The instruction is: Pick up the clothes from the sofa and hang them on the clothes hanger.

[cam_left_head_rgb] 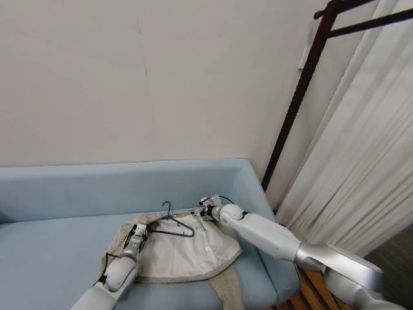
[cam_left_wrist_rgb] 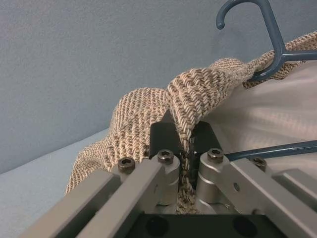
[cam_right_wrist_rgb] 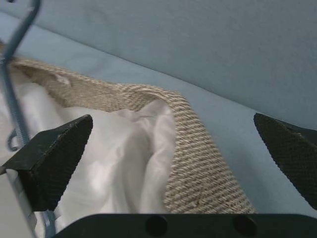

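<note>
My left gripper (cam_left_wrist_rgb: 186, 157) is clamped tight on a fold of the beige, coarse-woven knit garment with white lining (cam_left_head_rgb: 188, 256) — the weave rises straight out from between its fingers, at the garment's left shoulder edge. My right gripper (cam_left_head_rgb: 205, 208) is wide open and holds nothing. In its wrist view the woven right-hand border and a puff of lining sit in the gap between the two black pads (cam_right_wrist_rgb: 55, 157), touching neither. Between the two grippers lies the thin dark-blue clothes hanger (cam_left_head_rgb: 175, 226), flat on the lining, with its hook pointing toward the sofa back and its long axis running roughly from one gripper to the other. One end appears tucked under the knit near my left grip. The garment is spread on the seat of the pale blue sofa (cam_left_head_rgb: 64, 194). The dark brown metal clothes rack (cam_left_head_rgb: 302, 87) stands off to my right, beyond the sofa's end — so I judge the right arm the nearer one for the hanging.
</note>
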{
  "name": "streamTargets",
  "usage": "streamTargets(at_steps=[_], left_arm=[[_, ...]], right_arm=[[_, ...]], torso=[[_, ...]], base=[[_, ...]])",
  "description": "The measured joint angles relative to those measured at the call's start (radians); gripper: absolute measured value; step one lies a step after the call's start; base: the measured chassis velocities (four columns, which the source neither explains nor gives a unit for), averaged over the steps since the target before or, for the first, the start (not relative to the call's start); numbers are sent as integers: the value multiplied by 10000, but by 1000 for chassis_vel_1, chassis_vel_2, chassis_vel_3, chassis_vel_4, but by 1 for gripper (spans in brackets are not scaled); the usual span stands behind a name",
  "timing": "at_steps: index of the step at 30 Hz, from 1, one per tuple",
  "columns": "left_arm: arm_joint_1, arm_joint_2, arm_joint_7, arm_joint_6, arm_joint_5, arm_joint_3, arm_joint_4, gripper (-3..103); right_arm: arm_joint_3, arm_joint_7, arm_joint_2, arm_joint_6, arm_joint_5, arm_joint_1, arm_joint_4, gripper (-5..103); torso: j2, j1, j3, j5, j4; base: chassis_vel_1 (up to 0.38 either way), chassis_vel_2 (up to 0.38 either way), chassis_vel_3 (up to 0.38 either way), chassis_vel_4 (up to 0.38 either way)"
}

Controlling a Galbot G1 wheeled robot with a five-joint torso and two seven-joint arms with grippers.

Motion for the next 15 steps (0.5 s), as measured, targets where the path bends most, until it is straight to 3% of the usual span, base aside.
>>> streamTargets(at_steps=[5, 6, 7, 8, 11, 12, 13, 14, 15], left_arm=[[-26, 28, -14, -19, -1, 40, 27, 19], [-50, 29, -22, -20, -1, 44, 40, 19], [-77, 29, -29, -20, 0, 47, 59, 24], [-92, 28, -35, -17, -1, 48, 70, 30], [-98, 20, -39, -7, 0, 48, 82, 35], [-94, 15, -41, -4, 0, 48, 85, 46], [-82, 12, -41, 0, 0, 43, 85, 52], [-82, 12, -41, 0, 0, 43, 85, 52], [-76, 11, -42, 2, 0, 35, 85, 52]], right_arm=[[214, 274, 250, -224, 327, -168, -486, 100], [232, 282, 262, -286, 381, -212, -503, 92], [235, 279, 268, -335, 427, -267, -512, 92], [235, 265, 278, -348, 428, -311, -536, 82], [235, 238, 337, -350, 367, -375, -638, 82], [235, 222, 415, -346, 287, -403, -786, 74], [242, 200, 506, -330, 183, -416, -974, 74], [242, 200, 506, -330, 183, -416, -974, 74], [245, 180, 551, -313, 116, -418, -1076, 68]], torso=[[0, 0, 0, 0, 2], [0, 0, 0, -1, 1], [0, 0, 0, -1, 0], [0, 0, 0, -1, -1], [0, 0, 0, -1, -2], [0, 0, 0, -1, -1], [0, 0, 0, -1, 0], [0, 0, 0, -1, 0], [0, 0, 0, -1, 1]], base=[[0, 0, 0, 0], [0, 0, 0, 0], [0, 0, 0, 0], [0, 0, 0, 0], [0, 0, 0, 0], [0, 0, 0, 0], [0, 0, 0, 0], [0, 0, 0, 0], [0, 0, 0, 0]])
